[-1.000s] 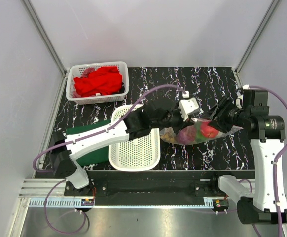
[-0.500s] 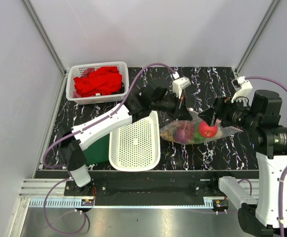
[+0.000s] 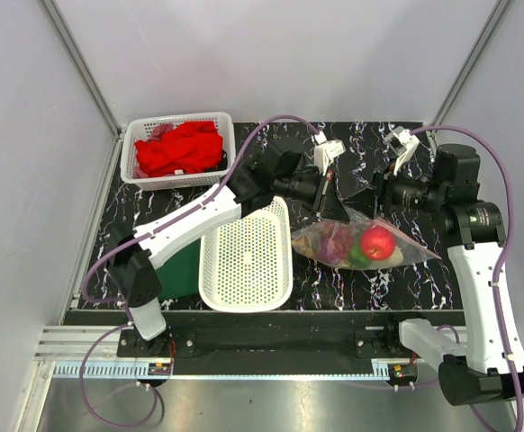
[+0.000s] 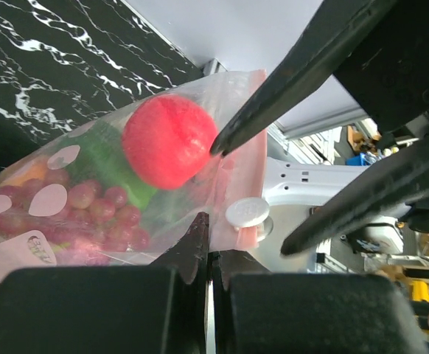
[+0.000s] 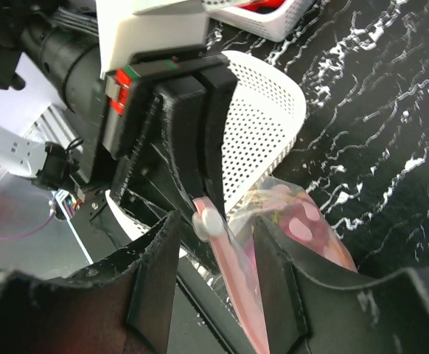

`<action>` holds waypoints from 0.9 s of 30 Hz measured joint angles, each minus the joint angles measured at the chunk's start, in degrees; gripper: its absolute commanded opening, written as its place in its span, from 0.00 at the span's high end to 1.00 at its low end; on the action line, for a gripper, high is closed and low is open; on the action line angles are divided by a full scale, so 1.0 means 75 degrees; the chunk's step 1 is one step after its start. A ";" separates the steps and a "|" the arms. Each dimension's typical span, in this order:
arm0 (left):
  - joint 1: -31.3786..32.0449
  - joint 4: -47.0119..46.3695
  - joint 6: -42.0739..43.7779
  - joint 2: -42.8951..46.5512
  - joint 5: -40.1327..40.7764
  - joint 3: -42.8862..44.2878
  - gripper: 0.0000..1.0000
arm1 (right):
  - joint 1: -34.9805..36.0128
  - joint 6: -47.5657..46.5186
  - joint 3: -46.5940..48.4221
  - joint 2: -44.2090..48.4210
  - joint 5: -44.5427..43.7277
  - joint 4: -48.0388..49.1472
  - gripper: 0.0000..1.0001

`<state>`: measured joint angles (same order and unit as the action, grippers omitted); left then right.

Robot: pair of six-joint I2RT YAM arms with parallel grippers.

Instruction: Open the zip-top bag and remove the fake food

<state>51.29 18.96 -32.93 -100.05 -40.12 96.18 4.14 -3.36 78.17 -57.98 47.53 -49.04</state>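
Note:
The clear zip-top bag point(image 3: 404, 253) lies right of centre with one corner lifted. Its pinkish zip strip point(image 5: 233, 284) carries a white slider point(image 5: 209, 220). Inside I see fake food: a red apple point(image 3: 377, 241), purple grapes point(image 4: 89, 208) and a green piece point(image 4: 115, 164). My left gripper point(image 3: 328, 200) is shut on the bag's edge right beside the slider point(image 4: 248, 212). My right gripper point(image 5: 218, 221) faces it, open, one finger on each side of the zip strip at the slider. In the top view, the right gripper point(image 3: 371, 191) hovers just behind the bag.
A white perforated tray point(image 3: 248, 261) lies left of the bag, partly on a dark green mat point(image 3: 183, 277). A white basket point(image 3: 217, 124) with a red cloth point(image 3: 179, 148) stands at the back left. Grey walls enclose the black marbled table point(image 3: 397, 144).
The left gripper has kept holding the bag's corner in place. The right gripper swung toward the back, and now straddles the zip strip.

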 measured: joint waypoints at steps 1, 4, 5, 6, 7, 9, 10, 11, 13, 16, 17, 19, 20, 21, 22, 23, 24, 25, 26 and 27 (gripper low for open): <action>0.0000 0.0000 -0.0023 -0.0015 -0.0041 0.0012 1.00 | 0.0055 -0.0052 0.0000 -0.0035 0.0038 0.0038 0.52; -0.0003 -0.0006 -0.0111 -0.0029 -0.0082 0.0020 1.00 | 0.0181 -0.0178 0.0000 -0.0111 0.0160 0.0143 0.64; -0.0006 -0.0006 -0.0160 -0.0029 -0.0090 0.0020 1.00 | 0.0210 -0.0204 0.0000 -0.0128 0.0189 0.0166 0.66; -0.0015 -0.0006 -0.0213 -0.0029 -0.0093 0.0020 1.00 | 0.0233 -0.0224 0.0000 -0.0143 0.0210 0.0166 0.67; -0.0029 -0.0006 -0.0268 -0.0029 -0.0099 0.0020 1.00 | 0.0245 -0.0230 0.0000 -0.0152 0.0221 0.0163 0.67; -0.0067 -0.0015 -0.0364 -0.0029 -0.0131 0.0020 1.00 | 0.0251 -0.0233 -0.0003 -0.0154 0.0221 0.0166 0.67; -0.0093 -0.0023 -0.0402 -0.0029 -0.0154 0.0020 1.00 | 0.0251 -0.0233 -0.0006 -0.0152 0.0221 0.0169 0.67; -0.0114 -0.0029 -0.0431 -0.0029 -0.0175 0.0020 1.00 | 0.0251 -0.0233 -0.0020 -0.0149 0.0221 0.0172 0.68; -0.0157 -0.0061 -0.0490 -0.0029 -0.0224 0.0020 1.00 | 0.0251 -0.0236 -0.0082 -0.0140 0.0221 0.0178 0.71; -0.0192 -0.0079 -0.0510 -0.0029 -0.0268 0.0017 1.00 | 0.0251 -0.0239 -0.0181 -0.0137 0.0198 0.0195 0.75; -0.0192 -0.0082 -0.0513 -0.0029 -0.0277 0.0015 1.00 | 0.0251 -0.0239 -0.0189 -0.0137 0.0195 0.0192 0.75; -0.0221 -0.0082 -0.0533 -0.0029 -0.0294 0.0006 1.00 | 0.0251 -0.0236 -0.0204 -0.0137 0.0192 0.0216 0.73; -0.0224 -0.0087 -0.0539 -0.0029 -0.0300 0.0006 1.00 | 0.0251 -0.0236 -0.0207 -0.0140 0.0189 0.0221 0.67; -0.0227 -0.0093 -0.0545 -0.0029 -0.0309 0.0000 1.00 | 0.0251 -0.0227 -0.0207 -0.0140 0.0189 0.0233 0.65; -0.0230 -0.0108 -0.0557 -0.0029 -0.0321 -0.0006 1.00 | 0.0251 -0.0201 -0.0210 -0.0140 0.0192 0.0256 0.65; -0.0233 -0.0149 -0.0565 -0.0029 -0.0338 -0.0023 1.00 | 0.0251 -0.0184 -0.0216 -0.0140 0.0192 0.0309 0.66; -0.0233 -0.0154 -0.0571 -0.0029 -0.0347 -0.0026 1.00 | 0.0251 -0.0172 -0.0219 -0.0140 0.0192 0.0353 0.68; -0.0233 -0.0172 -0.0592 -0.0029 -0.0356 -0.0026 1.00 | 0.0251 -0.0166 -0.0221 -0.0140 0.0195 0.0405 0.70; -0.0233 -0.0201 -0.0603 -0.0029 -0.0367 -0.0026 1.00 | 0.0251 -0.0152 -0.0227 -0.0140 0.0201 0.0452 0.73; -0.0236 -0.0236 -0.0618 -0.0029 -0.0379 -0.0026 1.00 | 0.0251 -0.0143 -0.0227 -0.0143 0.0204 0.0493 0.83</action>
<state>49.52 17.19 -37.56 -100.27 -42.96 95.98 6.02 -4.43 76.47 -59.05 49.06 -45.34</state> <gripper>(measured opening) 0.008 0.318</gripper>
